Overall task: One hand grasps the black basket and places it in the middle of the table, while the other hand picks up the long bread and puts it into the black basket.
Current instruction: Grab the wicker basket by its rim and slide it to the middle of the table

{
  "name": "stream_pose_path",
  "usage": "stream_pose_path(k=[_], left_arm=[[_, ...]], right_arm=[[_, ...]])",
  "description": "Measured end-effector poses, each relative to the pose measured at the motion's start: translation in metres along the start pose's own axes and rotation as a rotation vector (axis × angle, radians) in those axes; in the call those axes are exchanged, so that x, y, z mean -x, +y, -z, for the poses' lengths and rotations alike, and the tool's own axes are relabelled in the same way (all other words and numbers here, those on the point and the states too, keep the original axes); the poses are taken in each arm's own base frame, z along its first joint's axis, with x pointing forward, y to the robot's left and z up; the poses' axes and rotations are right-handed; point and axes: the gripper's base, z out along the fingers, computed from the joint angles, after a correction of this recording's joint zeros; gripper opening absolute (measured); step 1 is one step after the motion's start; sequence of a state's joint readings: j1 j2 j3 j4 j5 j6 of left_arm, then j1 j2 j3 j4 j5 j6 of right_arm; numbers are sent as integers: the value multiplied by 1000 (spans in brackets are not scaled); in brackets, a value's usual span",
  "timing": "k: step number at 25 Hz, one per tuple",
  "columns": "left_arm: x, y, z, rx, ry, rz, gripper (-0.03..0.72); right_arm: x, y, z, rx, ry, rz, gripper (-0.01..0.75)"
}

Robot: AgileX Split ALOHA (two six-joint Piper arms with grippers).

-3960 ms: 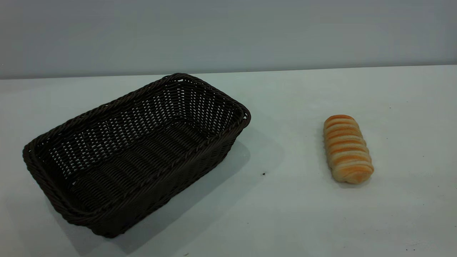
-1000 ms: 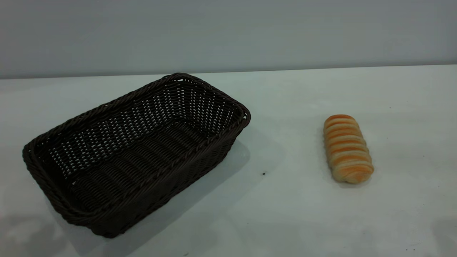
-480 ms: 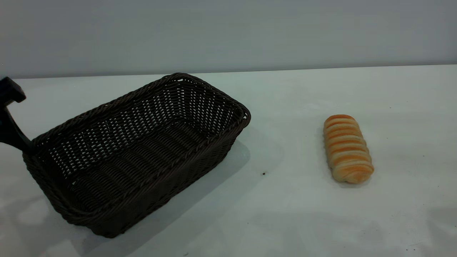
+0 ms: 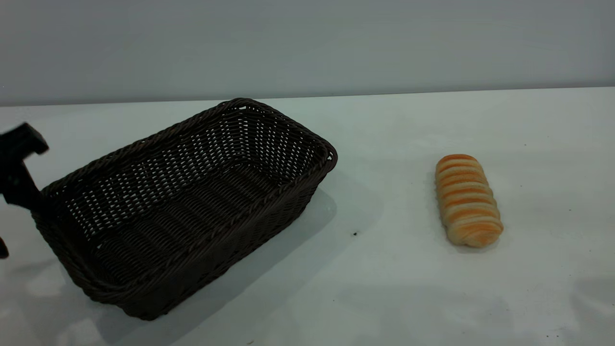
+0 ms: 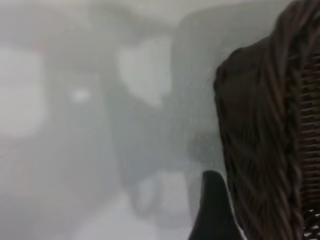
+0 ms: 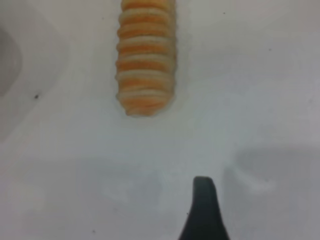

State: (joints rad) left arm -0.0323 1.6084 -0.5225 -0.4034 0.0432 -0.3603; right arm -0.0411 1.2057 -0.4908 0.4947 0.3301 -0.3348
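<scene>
The black basket (image 4: 185,204) sits nearest the camera on the left part of the white table (image 4: 384,298), turned at an angle, its open top up and nothing in it. It is not in the middle of the table, so the move to the centre has not begun, by my reading. Well apart to its right lies the long bread (image 4: 467,200), flat on the table with its striped top up and its length running away from the camera.

The left gripper (image 4: 17,166) is at the basket's far-left corner, just beside the braided rim; from the left wrist view one black finger (image 5: 212,210) stands right outside the woven wall (image 5: 265,150). That placement suits a pinch on the rim (one finger outside, one inside), and the jaws are open, but only one finger shows, so I cannot tell whether they touch the wicker.

The right gripper does not appear in the exterior view. Its wrist camera looks down on the bread (image 6: 146,57) with a single dark fingertip (image 6: 204,210) short of the bun's near end, not touching it; here the jaw state cannot be told.
</scene>
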Motion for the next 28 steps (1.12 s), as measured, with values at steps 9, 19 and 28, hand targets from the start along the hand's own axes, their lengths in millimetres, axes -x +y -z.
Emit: stream_pose_path(k=[9,19,28], left_arm=[[5,1,-17,11,-46,12,588],[-6,-33,-55,9,4,-84,588],[-14,-27,-73,57,51,-53,244]], right_arm=[[1,3,0,28,-7,2,587],[0,4,0,49,4,21,587],[0,5,0,56,-1,12,587]])
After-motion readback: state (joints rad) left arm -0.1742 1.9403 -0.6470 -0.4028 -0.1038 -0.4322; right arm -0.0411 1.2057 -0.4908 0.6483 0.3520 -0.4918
